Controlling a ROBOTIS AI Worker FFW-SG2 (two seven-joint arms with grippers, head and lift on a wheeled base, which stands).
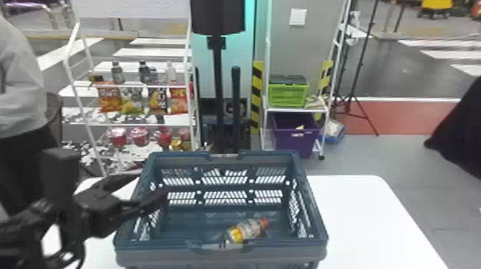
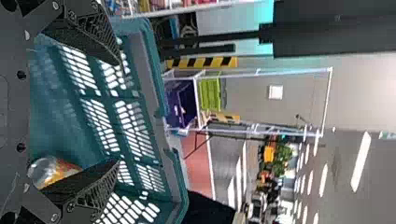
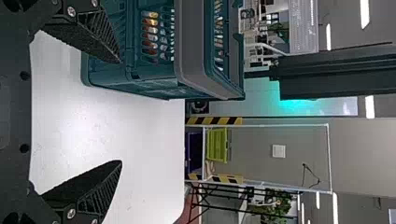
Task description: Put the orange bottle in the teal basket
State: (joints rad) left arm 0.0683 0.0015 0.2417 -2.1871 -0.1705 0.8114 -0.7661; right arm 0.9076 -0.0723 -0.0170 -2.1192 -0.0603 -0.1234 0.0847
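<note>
left to right: your left gripper [image 1: 152, 186] is at the teal basket's [image 1: 150, 254] left side, fingers apart, nothing between them. your orange bottle [image 1: 248, 230] lies on its side inside the basket, near the near wall, right of centre. basket stands on the white tabletop [image 1: 365, 221]. right wrist view: your right gripper [image 3: 120, 112] has fingers apart, empty, near the basket.

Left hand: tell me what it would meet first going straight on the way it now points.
Most likely the far wall of the teal basket, which lies beyond the left hand's open fingertips. Depth is unclear, so it might pass just over the rim instead.
</note>
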